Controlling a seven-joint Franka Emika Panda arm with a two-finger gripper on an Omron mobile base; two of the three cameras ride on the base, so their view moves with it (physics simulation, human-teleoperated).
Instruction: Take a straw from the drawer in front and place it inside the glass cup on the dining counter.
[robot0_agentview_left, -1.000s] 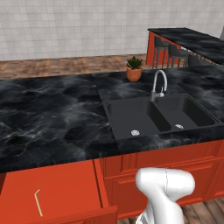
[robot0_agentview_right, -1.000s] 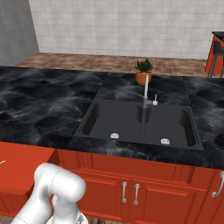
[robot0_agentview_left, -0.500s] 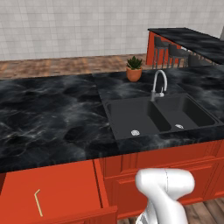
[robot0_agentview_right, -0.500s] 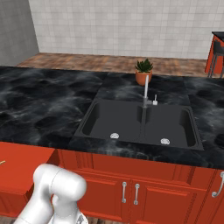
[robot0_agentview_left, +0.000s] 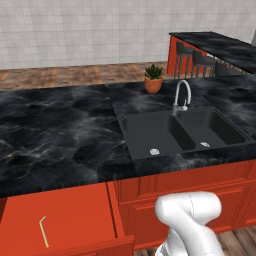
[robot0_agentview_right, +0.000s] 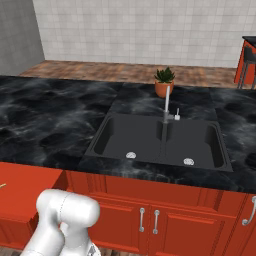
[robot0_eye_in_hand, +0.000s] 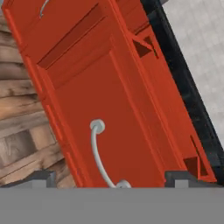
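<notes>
Low by drawer front | jaws released | straw apart, in drawer

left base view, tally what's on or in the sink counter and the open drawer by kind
straw: 1
plant pot: 1
faucet: 1
sink basins: 2
total: 5

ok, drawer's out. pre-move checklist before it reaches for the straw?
1. Drawer open: ok.
2. Straw in sight, lying flat on the drawer floor: ok.
3. Claw open and empty: ok, tips spread either side of the silver handle.
4. Claw over the straw: not ok, it faces a cabinet front.
5. Glass cup located on the dining counter: cannot tell.
</notes>
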